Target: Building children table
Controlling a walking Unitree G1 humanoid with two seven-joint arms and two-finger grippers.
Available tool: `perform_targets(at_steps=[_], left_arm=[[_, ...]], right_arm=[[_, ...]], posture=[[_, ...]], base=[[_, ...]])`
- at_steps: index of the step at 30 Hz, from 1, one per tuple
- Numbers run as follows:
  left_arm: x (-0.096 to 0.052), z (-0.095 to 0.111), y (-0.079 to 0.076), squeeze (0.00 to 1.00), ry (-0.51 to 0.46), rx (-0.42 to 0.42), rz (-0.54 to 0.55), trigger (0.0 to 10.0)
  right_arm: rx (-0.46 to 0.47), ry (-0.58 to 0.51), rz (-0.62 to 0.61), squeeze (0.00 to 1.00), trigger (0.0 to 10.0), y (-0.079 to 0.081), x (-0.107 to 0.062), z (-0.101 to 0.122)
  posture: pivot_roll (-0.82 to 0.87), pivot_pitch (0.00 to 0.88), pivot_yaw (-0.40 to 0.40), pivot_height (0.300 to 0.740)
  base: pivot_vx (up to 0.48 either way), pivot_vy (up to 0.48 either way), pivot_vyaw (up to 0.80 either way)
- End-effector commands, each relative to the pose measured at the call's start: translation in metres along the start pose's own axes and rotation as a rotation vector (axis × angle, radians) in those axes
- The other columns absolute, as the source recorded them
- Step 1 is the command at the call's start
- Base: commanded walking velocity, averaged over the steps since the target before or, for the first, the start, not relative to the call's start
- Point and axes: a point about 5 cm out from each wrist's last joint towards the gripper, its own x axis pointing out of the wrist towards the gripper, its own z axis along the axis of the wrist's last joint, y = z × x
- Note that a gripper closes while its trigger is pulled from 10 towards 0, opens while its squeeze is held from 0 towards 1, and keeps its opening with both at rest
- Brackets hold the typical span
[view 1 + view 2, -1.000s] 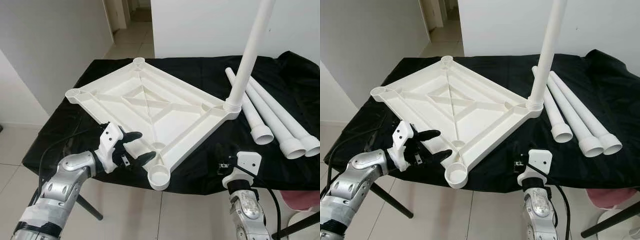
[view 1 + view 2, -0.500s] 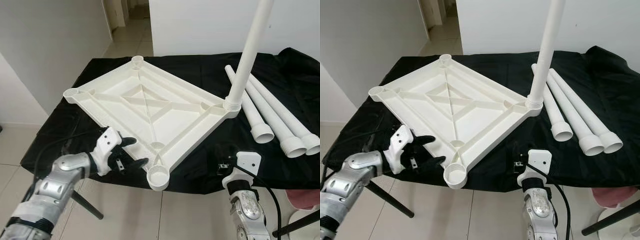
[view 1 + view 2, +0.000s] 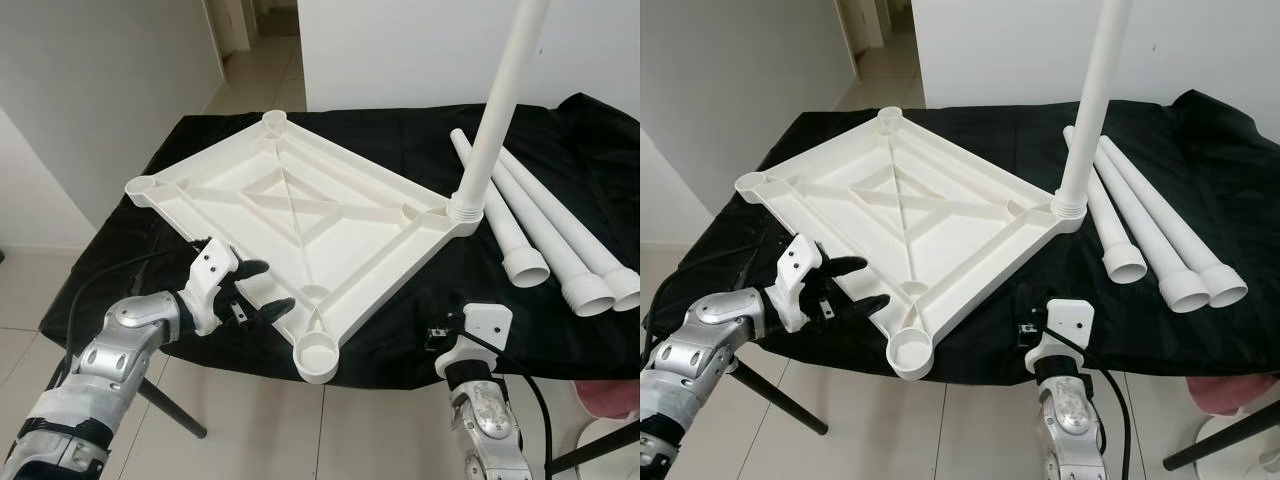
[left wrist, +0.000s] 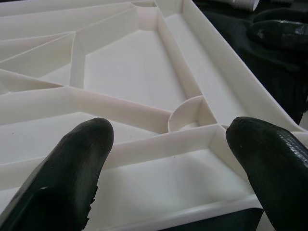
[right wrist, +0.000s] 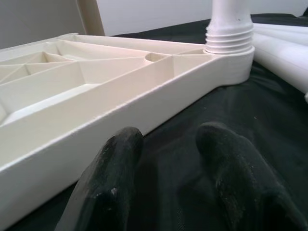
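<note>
The white tabletop (image 3: 300,215) lies upside down on the black-covered table, ribs facing up. One white leg (image 3: 495,110) stands screwed into its right corner socket. Three loose legs (image 3: 530,215) lie side by side to the right. My left gripper (image 3: 275,285) is open at the tabletop's near-left edge, fingers (image 4: 77,159) spread over the rim close to the near corner socket (image 3: 319,352). My right gripper (image 5: 168,139) hovers low over the black cloth at the table's front edge, open with nothing between its fingers, facing the tabletop's near-right side.
The left corner socket (image 3: 141,186) and the far corner socket (image 3: 275,120) are open. The black cloth (image 3: 400,140) hangs over the table's edges. A table support leg (image 3: 170,412) slants to the tiled floor. A doorway (image 3: 255,30) lies beyond the table.
My left gripper drew back slightly from the tabletop's edge, then came up to the rim again. The right wrist shifted a little to the left.
</note>
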Motion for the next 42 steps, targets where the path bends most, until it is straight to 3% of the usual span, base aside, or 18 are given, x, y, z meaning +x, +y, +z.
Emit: perform_targets(at_steps=[1,3,4,8,21,22,23,25,26,32,33,34,35,36,37,39,40,42], left_arm=[[-0.007,-0.004,0.001,0.0,-0.01,-0.009,-0.02,9.8],[-0.008,-0.004,0.002,0.0,-0.015,-0.005,0.004,10.0],[-0.009,0.0,0.006,0.0,-0.063,-0.038,0.052,0.0],[-0.011,0.005,0.008,0.0,-0.11,-0.034,0.078,0.0],[-0.007,0.005,0.012,0.0,-0.064,0.026,0.042,0.0],[-0.006,0.005,0.012,0.0,-0.058,0.035,0.041,3.5],[-0.006,0.005,0.013,0.0,-0.051,0.033,0.045,9.3],[-0.006,0.004,0.009,0.0,-0.06,0.031,0.004,10.0],[-0.006,0.005,0.01,0.0,-0.081,0.004,0.015,0.0],[-0.007,0.006,0.013,0.0,-0.079,0.011,0.035,0.0],[-0.006,0.005,0.014,0.0,-0.065,0.02,0.038,2.3],[-0.006,0.005,0.014,0.0,-0.065,0.02,0.038,2.3],[-0.006,0.003,0.014,0.0,-0.051,0.028,0.034,8.0],[-0.006,0.003,0.014,0.0,-0.051,0.028,0.034,8.0],[-0.005,0.001,0.013,0.0,-0.033,0.031,0.018,10.0],[-0.005,0.002,0.012,0.0,-0.044,0.037,0.01,10.0],[-0.005,0.004,0.012,0.0,-0.074,0.007,-0.001,0.0],[-0.006,0.005,0.012,0.0,-0.084,0.008,0.007,0.0]], right_arm=[[0.004,0.016,0.004,0.0,10.0,0.001,0.0,-0.003],[0.006,0.015,0.001,0.0,10.0,0.001,0.001,-0.003],[0.007,0.014,0.0,0.0,10.0,0.0,0.002,-0.003],[0.014,0.013,0.005,0.0,10.0,0.003,0.005,-0.003],[0.025,0.008,0.004,0.0,10.0,0.005,0.008,-0.004],[0.026,0.008,0.001,0.0,10.0,0.005,0.008,-0.004],[0.03,0.007,-0.002,0.0,10.0,0.005,0.008,-0.004],[0.033,0.007,-0.008,0.0,10.0,0.005,0.008,-0.005],[0.036,0.007,-0.01,0.0,10.0,0.006,0.008,-0.005],[0.041,0.004,-0.017,0.0,10.0,0.006,0.01,-0.005],[0.042,0.004,-0.017,0.0,10.0,0.006,0.01,-0.005],[0.042,0.004,-0.017,0.0,10.0,0.006,0.01,-0.005],[0.042,0.003,-0.016,0.0,10.0,0.005,0.011,-0.005],[0.042,0.003,-0.016,0.0,10.0,0.005,0.011,-0.005],[0.042,0.001,-0.017,0.0,10.0,0.005,0.012,-0.005],[0.042,0.0,-0.018,0.0,10.0,0.004,0.012,-0.005],[0.042,-0.001,-0.019,0.0,10.0,0.004,0.013,-0.004],[0.042,-0.002,-0.019,0.0,10.0,0.004,0.013,-0.004]], posture=[[-0.01,0.198,0.117,0.74],[0.0,0.192,0.113,0.74],[0.0,0.189,0.111,0.74],[0.0,0.181,0.098,0.74],[0.01,0.163,0.099,0.74],[0.01,0.16,0.102,0.74],[0.01,0.16,0.102,0.74],[0.01,0.155,0.103,0.74],[0.01,0.152,0.103,0.74],[0.01,0.145,0.098,0.74],[0.01,0.143,0.097,0.74],[0.01,0.143,0.097,0.74],[0.01,0.141,0.093,0.74],[0.01,0.141,0.093,0.74],[0.01,0.14,0.093,0.74],[0.01,0.139,0.092,0.74],[0.01,0.139,0.092,0.74],[0.01,0.139,0.091,0.74]], base=[[0.0,0.0,0.0],[0.0,0.0,0.0],[0.0,0.0,0.0],[0.0,0.0,0.0],[0.0,0.0,0.0],[0.0,0.0,0.0],[0.0,0.0,0.0],[0.0,0.0,0.0],[0.0,0.0,0.0],[0.0,0.0,0.0],[0.0,0.0,0.0],[0.0,0.0,0.0],[0.0,0.0,0.0],[0.0,0.0,0.0],[0.0,0.0,0.0],[0.0,0.0,0.0],[0.0,0.0,0.0],[0.0,0.0,0.0]])
